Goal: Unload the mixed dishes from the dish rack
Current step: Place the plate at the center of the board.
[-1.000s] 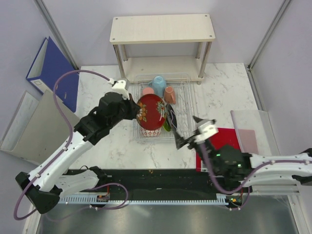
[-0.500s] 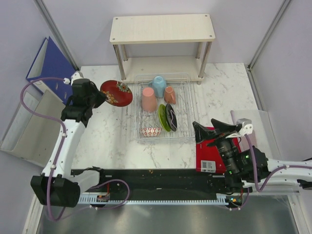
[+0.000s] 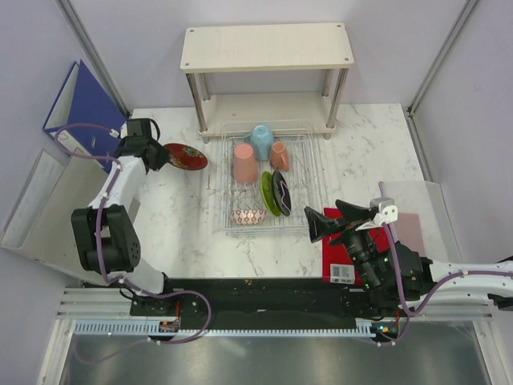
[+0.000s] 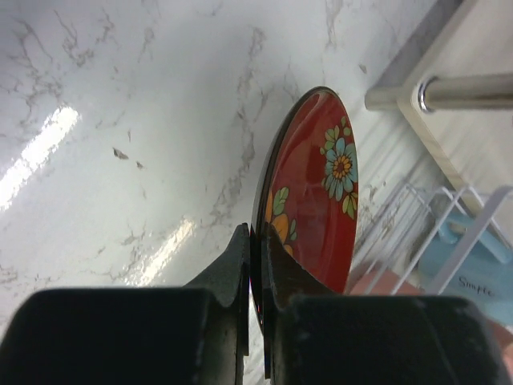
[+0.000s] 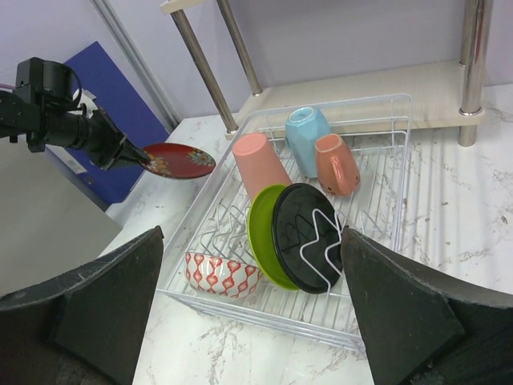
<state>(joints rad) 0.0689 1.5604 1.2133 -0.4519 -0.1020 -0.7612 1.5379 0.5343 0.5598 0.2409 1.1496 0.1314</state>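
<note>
Right fingers (image 3: pixel 332 220) were wide open, empty, near dish rack (image 3: pixel 314 184) front-right corner. Rack held patterned bowl (image 3: pixel 248 216), lime-green plate (image 3: pixel 268 195), black plate (image 3: pixel 281 192), three cups. Left fingers (image 4: pixel 240 265) were clamped on red floral plate (image 4: pixel 321 200) rim, over desk (image 3: pixel 172 216) left of rack.

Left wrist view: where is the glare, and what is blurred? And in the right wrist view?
Left wrist view: glare streaks on the table at left; left gripper blurred, red plate sharp. Right wrist view: no strong glare; right gripper blurred, rack sharp.
</note>
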